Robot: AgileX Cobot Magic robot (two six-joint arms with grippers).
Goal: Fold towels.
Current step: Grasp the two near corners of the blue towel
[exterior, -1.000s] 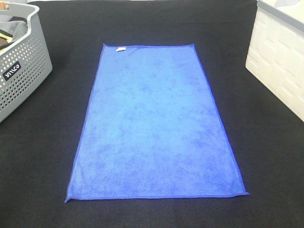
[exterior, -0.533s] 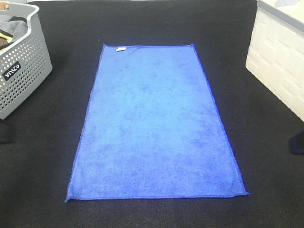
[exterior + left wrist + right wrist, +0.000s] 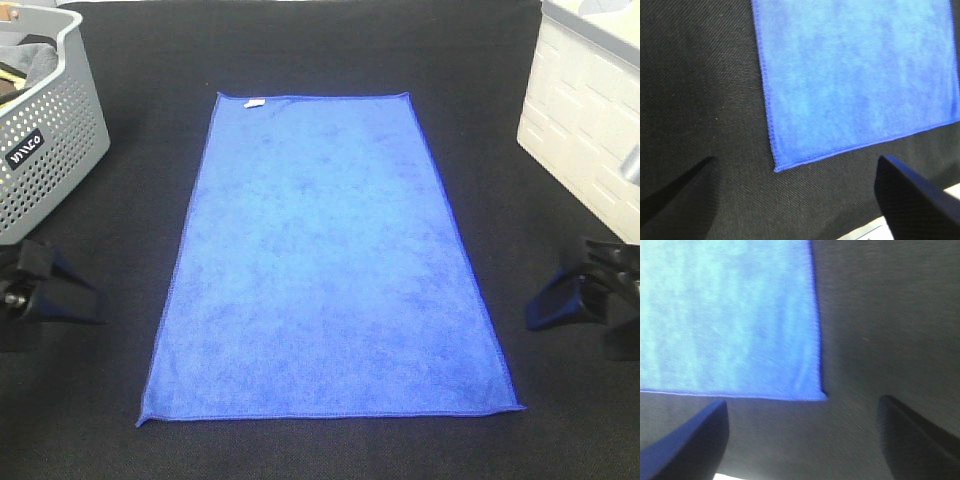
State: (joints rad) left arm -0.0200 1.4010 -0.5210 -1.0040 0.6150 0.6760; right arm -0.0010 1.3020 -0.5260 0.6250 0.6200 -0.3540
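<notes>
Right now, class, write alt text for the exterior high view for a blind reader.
A blue towel lies flat, unfolded, on a black table, white tag at a far corner. The left gripper and right gripper, both open, flank its near half without touching. A grey basket sits far left, a white box right.

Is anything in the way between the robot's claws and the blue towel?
No, nothing visible. Only bare black table cover lies between the open left gripper, the open right gripper and the blue towel's near corners. The grey basket sits farther back, off to the side.
</notes>
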